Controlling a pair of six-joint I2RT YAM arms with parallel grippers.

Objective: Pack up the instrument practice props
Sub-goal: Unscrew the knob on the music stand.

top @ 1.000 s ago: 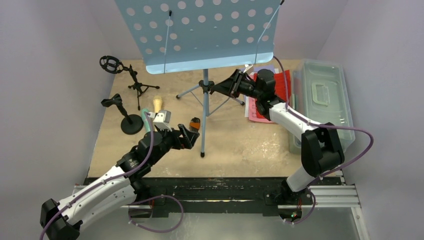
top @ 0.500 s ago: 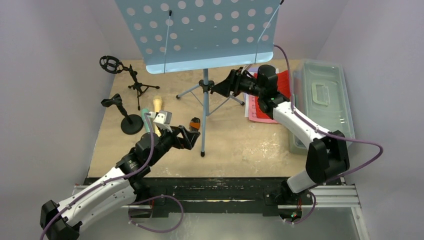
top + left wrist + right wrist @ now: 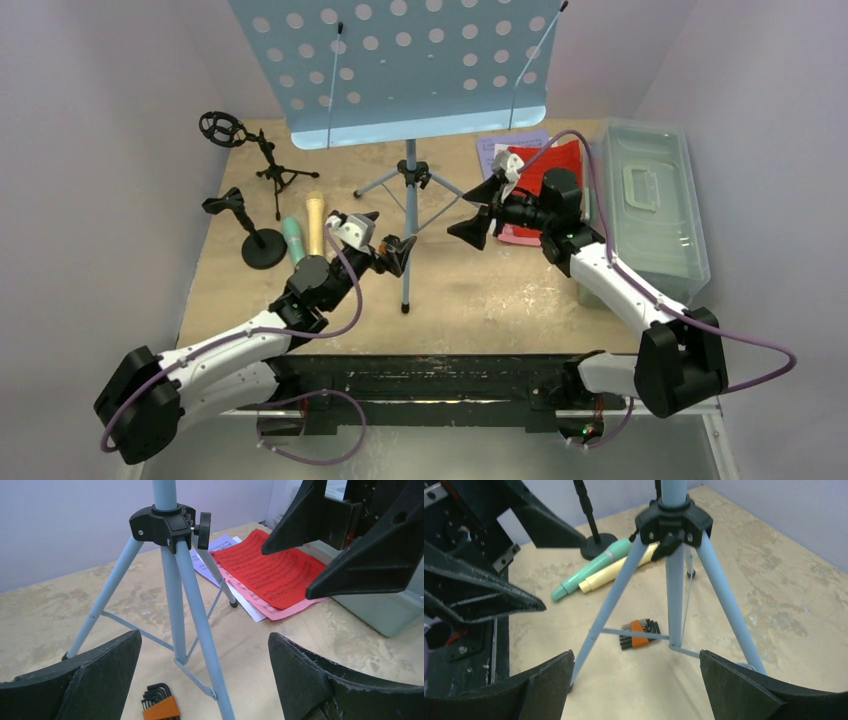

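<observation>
The light-blue tripod [image 3: 410,172] with its perforated tray [image 3: 400,70] stands upright mid-table. My left gripper [image 3: 385,238] is open just left of its pole; the left wrist view shows a leg [image 3: 200,625] between the fingers, untouched. My right gripper [image 3: 476,212] is open to the right of the hub [image 3: 672,522], holding nothing. Red [image 3: 555,165], pink [image 3: 515,236] and purple [image 3: 505,146] sheet-music pages lie stacked behind it. The mint-green [image 3: 293,240] and yellow [image 3: 315,215] microphones lie side by side at the left, near two black microphone stands [image 3: 262,248] [image 3: 270,165].
A translucent grey tub [image 3: 650,200] with its lid on sits along the right edge. An orange-banded set of hex keys [image 3: 639,632] lies on the table between the tripod's legs. Purple walls close in the table on three sides.
My right gripper has opened and drawn back from the tripod's hub toward the near right. My left arm has moved forward and up, uncovering the two microphones.
</observation>
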